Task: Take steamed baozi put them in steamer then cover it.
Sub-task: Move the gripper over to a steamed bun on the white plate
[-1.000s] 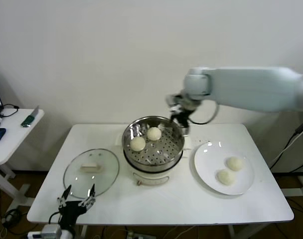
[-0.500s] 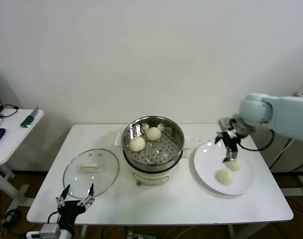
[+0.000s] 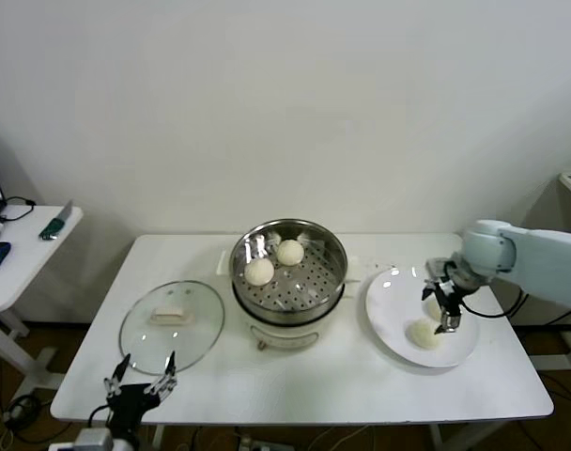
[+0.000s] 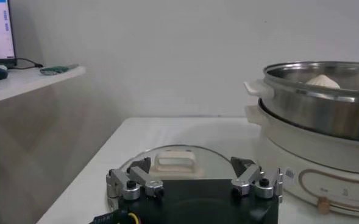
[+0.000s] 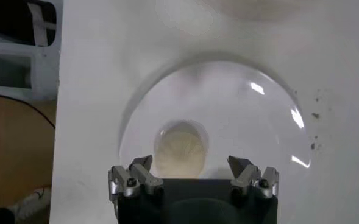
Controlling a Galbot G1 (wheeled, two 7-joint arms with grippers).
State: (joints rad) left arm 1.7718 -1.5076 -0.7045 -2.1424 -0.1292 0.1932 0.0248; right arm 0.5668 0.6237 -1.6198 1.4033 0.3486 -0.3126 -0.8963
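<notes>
The steel steamer (image 3: 287,282) stands mid-table on its white base and holds two baozi (image 3: 259,272) (image 3: 289,252). Two more baozi lie on the white plate (image 3: 389,315) at the right: one in the open (image 3: 424,333), one partly hidden behind my right gripper (image 3: 432,304). My right gripper (image 3: 445,312) hangs low over the plate, open and empty. In the right wrist view its jaws (image 5: 191,165) stand apart on either side of a baozi (image 5: 180,149) on the plate (image 5: 246,115). My left gripper (image 3: 140,371) is parked open at the table's front left.
The glass lid (image 3: 171,324) with a white handle lies flat left of the steamer; it also shows in the left wrist view (image 4: 173,159), beside the steamer (image 4: 319,97). A side table (image 3: 13,254) with small items stands at far left.
My right arm swung from beside the steamer over to the plate and came down lower over the baozi there. The left arm has not moved.
</notes>
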